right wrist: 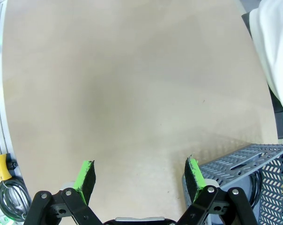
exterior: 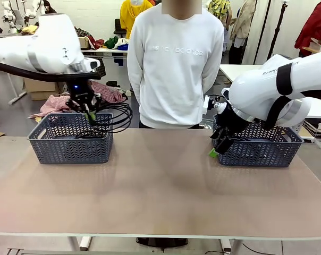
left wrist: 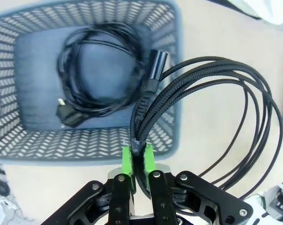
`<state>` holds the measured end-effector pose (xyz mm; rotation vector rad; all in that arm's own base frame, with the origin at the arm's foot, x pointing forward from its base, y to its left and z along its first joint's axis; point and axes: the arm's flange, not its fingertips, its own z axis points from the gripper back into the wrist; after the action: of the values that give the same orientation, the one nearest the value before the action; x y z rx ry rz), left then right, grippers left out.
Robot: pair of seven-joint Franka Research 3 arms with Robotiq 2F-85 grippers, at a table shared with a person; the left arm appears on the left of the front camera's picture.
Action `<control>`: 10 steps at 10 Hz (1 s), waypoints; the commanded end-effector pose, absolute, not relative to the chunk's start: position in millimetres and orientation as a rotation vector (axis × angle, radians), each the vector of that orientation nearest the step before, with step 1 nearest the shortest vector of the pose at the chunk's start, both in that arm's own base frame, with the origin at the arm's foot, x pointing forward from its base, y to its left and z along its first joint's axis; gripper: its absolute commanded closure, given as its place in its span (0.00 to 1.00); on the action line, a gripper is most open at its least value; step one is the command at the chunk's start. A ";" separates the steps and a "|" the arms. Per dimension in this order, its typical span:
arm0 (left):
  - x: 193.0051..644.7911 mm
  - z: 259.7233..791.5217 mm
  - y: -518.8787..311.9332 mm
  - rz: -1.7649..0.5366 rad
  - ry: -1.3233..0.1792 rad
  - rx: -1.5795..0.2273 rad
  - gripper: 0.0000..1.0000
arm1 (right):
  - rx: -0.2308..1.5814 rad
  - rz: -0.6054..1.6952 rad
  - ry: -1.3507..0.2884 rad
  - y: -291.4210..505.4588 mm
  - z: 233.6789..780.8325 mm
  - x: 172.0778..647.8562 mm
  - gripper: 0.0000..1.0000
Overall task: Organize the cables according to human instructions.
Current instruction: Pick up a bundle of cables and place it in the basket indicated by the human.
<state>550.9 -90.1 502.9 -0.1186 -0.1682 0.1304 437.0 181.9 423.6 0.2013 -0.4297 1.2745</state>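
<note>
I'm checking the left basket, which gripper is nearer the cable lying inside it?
Left. The left gripper hangs just above that basket, holding another cable over the coiled cable. The right gripper, open, sits across the table by the other basket.

Both arms are glossy white with rounded shells; the left arm (exterior: 38, 45) carries a black cable along its underside and a small blue light near the wrist, while the right arm (exterior: 277, 87) has black bands and dark lettering on its shell. Each gripper is black, jointed with silver screws, its fingers (right wrist: 87, 174) faced with bright green pads. The person (exterior: 172, 64) wears a white long-sleeved sweatshirt with faint chest lettering.
</note>
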 end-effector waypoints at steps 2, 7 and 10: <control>551.1 502.1 -42.8 0.113 -0.191 -0.077 0.88 | 0.200 1.283 -0.432 181.9 424.8 436.2 0.00; 572.2 486.5 16.6 0.163 -0.223 -0.092 0.88 | 0.200 1.283 -0.432 181.9 424.8 436.2 0.00; 586.0 473.3 15.5 0.161 -0.208 -0.106 0.88 | 0.200 1.283 -0.432 181.9 424.8 436.2 0.00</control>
<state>580.2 15.2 469.8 -0.0808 -0.2008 0.1787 437.0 181.9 423.7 0.2013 -0.4298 1.2745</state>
